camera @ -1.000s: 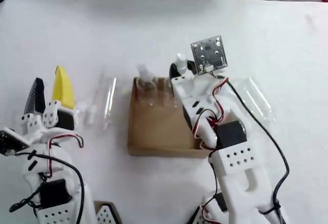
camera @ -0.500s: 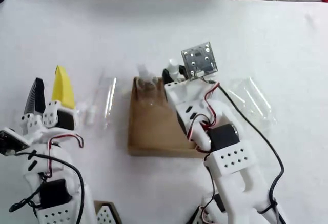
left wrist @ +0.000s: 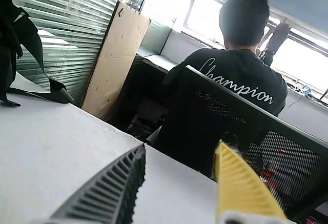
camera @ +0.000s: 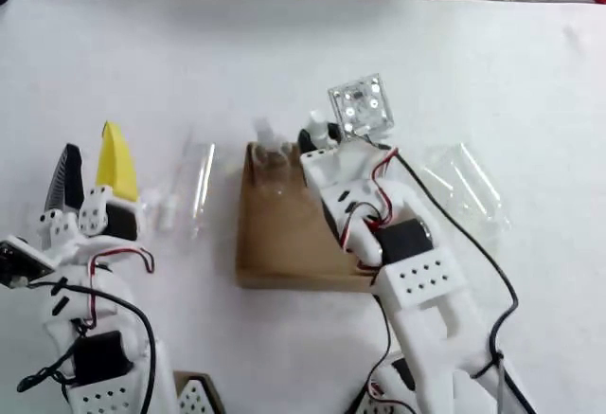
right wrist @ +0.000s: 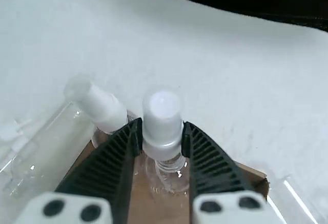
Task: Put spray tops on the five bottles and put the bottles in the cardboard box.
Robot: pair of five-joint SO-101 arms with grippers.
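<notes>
White table (camera: 284,45) is carrying the whole setup here, with the cardboard box (camera: 284,234) sitting in the middle of it.

What's changing: over the last second the right gripper (right wrist: 161,126) has been sliding sideways across the far end of the box, and it's now hanging over the far corner. Its jaws are pinching a bottle (right wrist: 166,170) around the neck, just under the spray top (right wrist: 163,114), so they're closed down to about the width of that neck. A second bottle (right wrist: 100,106) with its top already on is standing in the box just beside the jaws, on the left finger's side. I'm reading this as the drop-off: the held bottle is getting lined up next to the one already packed, so that would make two of five.

The left gripper (left wrist: 180,148) is sitting well apart from all this with its jaws spread wide and nothing between them. A bare bottle (camera: 201,182) is lying between it and the box.

The annoying bits: the right arm is blocking the near corner of the box from above, so I can't tell if the held bottle is touching the floor of the box. The clear bottles (camera: 464,187) lying beyond the arm are blending into the table, and I can't count them.
</notes>
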